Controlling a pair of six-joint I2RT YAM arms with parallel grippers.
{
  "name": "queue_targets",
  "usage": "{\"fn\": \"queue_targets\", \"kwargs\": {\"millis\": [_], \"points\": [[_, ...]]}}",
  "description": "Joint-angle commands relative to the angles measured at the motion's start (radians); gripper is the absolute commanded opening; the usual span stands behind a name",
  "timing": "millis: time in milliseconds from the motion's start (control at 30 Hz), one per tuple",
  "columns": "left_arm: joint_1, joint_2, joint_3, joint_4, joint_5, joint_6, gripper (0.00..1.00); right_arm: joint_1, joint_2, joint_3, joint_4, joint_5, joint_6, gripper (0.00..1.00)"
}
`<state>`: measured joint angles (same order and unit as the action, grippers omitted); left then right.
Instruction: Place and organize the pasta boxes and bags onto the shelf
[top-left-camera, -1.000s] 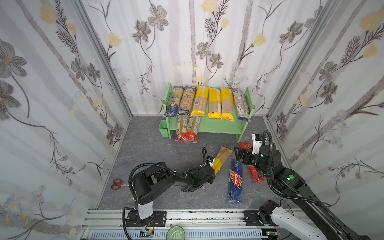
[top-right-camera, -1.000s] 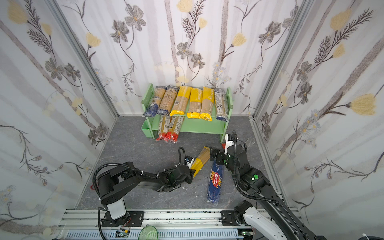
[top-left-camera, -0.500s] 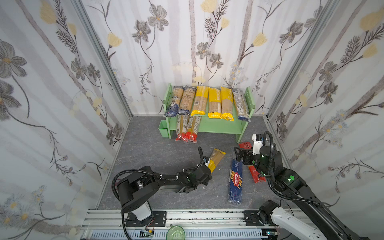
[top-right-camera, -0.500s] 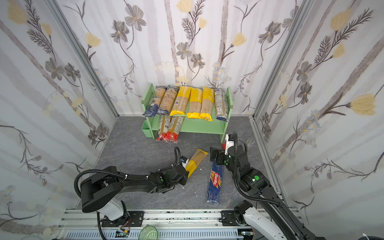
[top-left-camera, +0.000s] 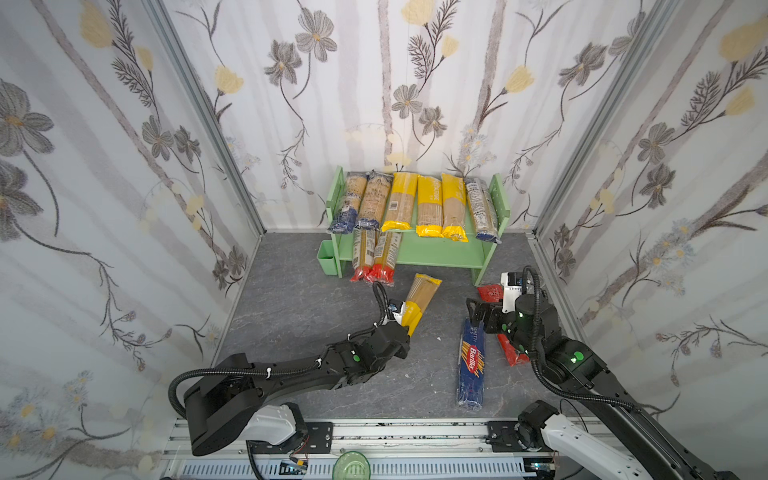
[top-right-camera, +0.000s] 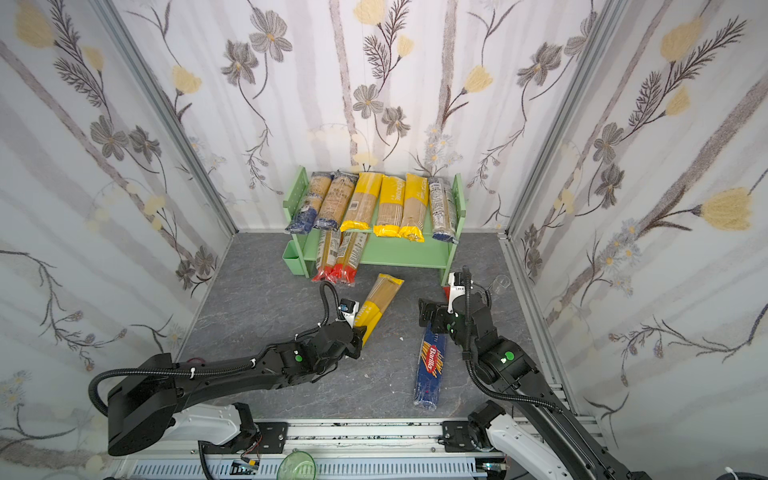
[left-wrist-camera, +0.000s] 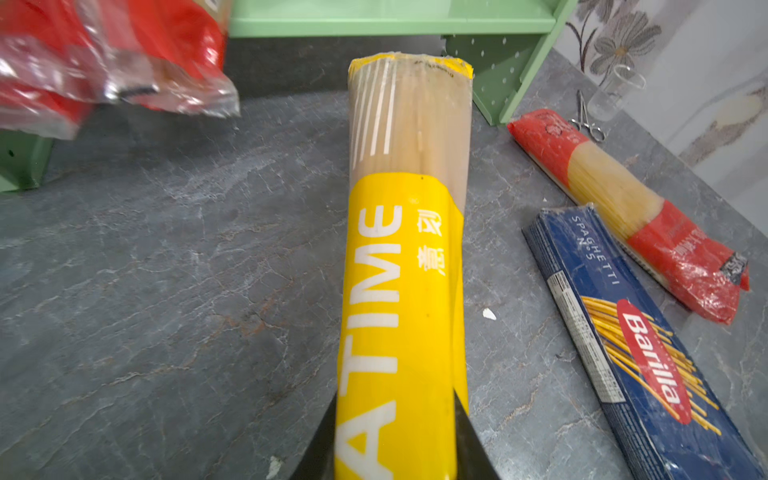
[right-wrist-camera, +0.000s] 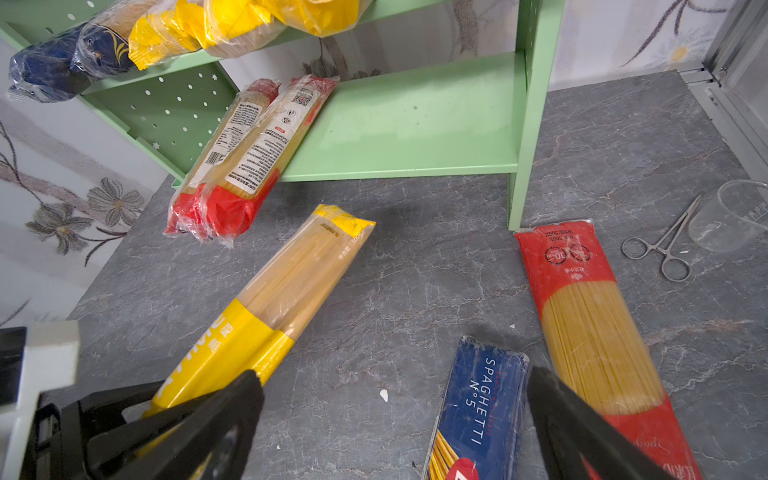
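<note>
My left gripper (left-wrist-camera: 395, 411) is shut on the near end of a yellow-ended spaghetti bag (left-wrist-camera: 405, 270), which points at the mint-green shelf (top-left-camera: 440, 253); in both top views the bag (top-right-camera: 380, 299) slants over the floor. The shelf's top board holds several packs, and two red-ended bags (right-wrist-camera: 245, 158) lie on the left of its lower board. A dark-blue Barilla box (top-left-camera: 471, 361) and a red-ended bag (right-wrist-camera: 590, 316) lie on the floor at the right. My right gripper (right-wrist-camera: 395, 376) stands open just above the box's far end (right-wrist-camera: 482, 399), holding nothing.
A small green cup (top-left-camera: 326, 255) hangs on the shelf's left side. Steel forceps (right-wrist-camera: 665, 245) and a clear beaker (right-wrist-camera: 735, 216) lie right of the shelf's right leg. Flowered walls close three sides. A metal rail (top-left-camera: 415, 432) runs along the front.
My left arm has stretched out low and carried the yellow-ended bag leftward and a little nearer the shelf. The right arm and the packs on the floor have stayed put.
</note>
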<state>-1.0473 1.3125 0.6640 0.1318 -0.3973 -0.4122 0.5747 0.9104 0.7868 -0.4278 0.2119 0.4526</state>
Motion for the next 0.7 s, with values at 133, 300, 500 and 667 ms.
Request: {"fn": "queue_targets", "kwargs": {"millis": [133, 300, 500, 667], "points": [[0.065, -0.09, 0.017, 0.057, -0.027, -0.017, 0.0, 0.001, 0.012, 0.002, 0.067, -0.012, -0.003, 1.0], [0.115, -0.082, 0.051, 0.058, 0.024, -0.012, 0.0, 0.0, 0.004, -0.003, 0.067, -0.009, -0.005, 1.0], [0.149, -0.061, 0.105, 0.064, 0.026, 0.015, 0.0, -0.01, 0.002, -0.004, 0.067, -0.01, -0.011, 1.0], [0.181, -0.032, 0.142, 0.081, 0.033, 0.019, 0.0, -0.017, 0.002, -0.004, 0.073, -0.014, -0.014, 1.0]]}}
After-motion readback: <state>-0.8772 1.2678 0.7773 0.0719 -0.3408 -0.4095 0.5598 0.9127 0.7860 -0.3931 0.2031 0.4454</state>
